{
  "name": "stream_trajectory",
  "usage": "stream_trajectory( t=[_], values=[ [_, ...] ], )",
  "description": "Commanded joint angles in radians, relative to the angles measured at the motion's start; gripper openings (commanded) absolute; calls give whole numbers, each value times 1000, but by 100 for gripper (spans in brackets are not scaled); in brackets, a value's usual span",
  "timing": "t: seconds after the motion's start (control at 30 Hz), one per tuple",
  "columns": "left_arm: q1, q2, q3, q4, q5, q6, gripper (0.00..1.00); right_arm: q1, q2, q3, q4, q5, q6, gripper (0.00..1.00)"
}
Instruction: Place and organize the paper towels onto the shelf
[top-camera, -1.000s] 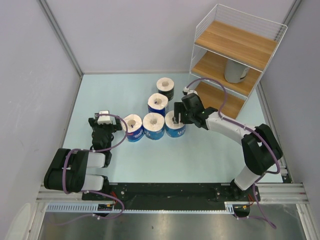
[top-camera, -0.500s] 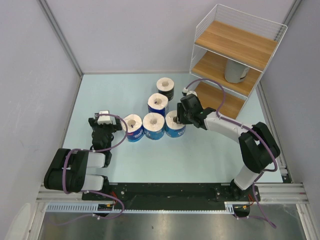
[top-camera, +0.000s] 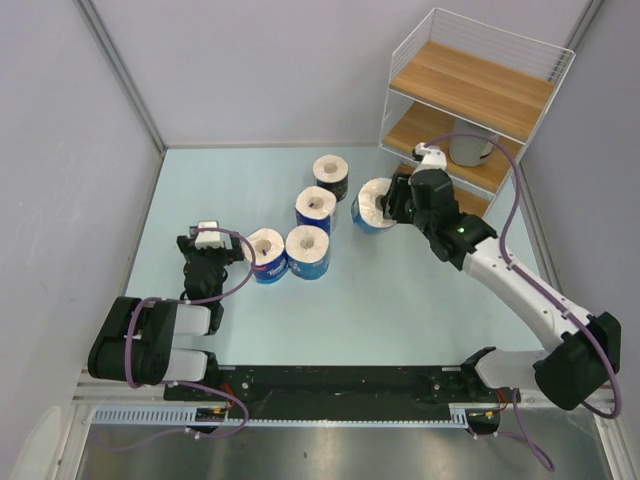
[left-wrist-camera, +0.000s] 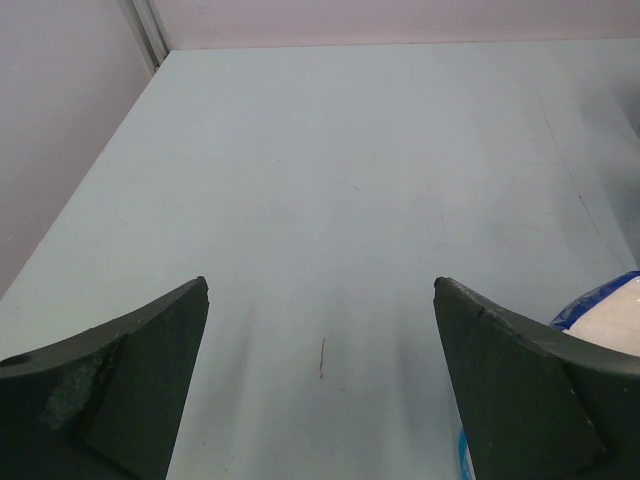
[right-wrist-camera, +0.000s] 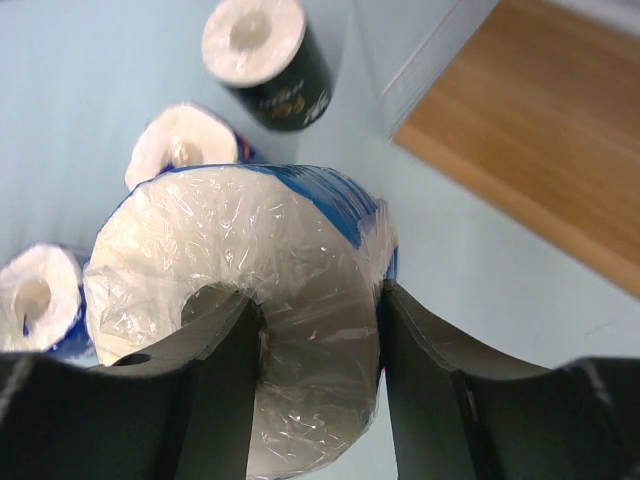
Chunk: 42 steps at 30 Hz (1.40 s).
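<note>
My right gripper (top-camera: 388, 204) is shut on a blue-wrapped paper towel roll (top-camera: 372, 205), held above the table just in front of the shelf's (top-camera: 470, 90) lowest board. In the right wrist view one finger sits in the core of this roll (right-wrist-camera: 250, 300) and the other presses its outer wrap, so the right gripper (right-wrist-camera: 318, 300) pinches the roll's wall. Three blue rolls (top-camera: 315, 208) (top-camera: 307, 250) (top-camera: 266, 255) and a black roll (top-camera: 330, 175) stand on the table. A grey container (top-camera: 468, 148) stands on the middle tier. My left gripper (top-camera: 210, 243) (left-wrist-camera: 320, 285) is open and holds nothing, just left of the leftmost blue roll (left-wrist-camera: 610, 310).
The shelf stands at the back right corner against the walls. Its lowest wooden board (right-wrist-camera: 540, 130) lies right of the held roll. Left of the roll are the black roll (right-wrist-camera: 270, 60) and three blue ones (right-wrist-camera: 185, 145) (right-wrist-camera: 35, 290). A metal rail (top-camera: 340, 385) runs along the near edge.
My right gripper closed on the rightmost blue roll, lifted it off the table and carried it back and right toward the shelf. The left arm has not moved.
</note>
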Motion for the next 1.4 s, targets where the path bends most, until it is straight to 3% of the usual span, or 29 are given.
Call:
stream_trajectory(
  t=[0.0, 0.43, 1.37],
  values=[
    [3, -17, 14, 26, 32, -17, 100, -56, -75, 74, 43, 88, -35, 36],
    [3, -15, 14, 26, 32, -17, 100, -142, -62, 216, 164, 177, -54, 34],
    [3, -17, 14, 26, 30, -15, 100, -179, 63, 253, 395, 302, -117, 31]
  ],
)
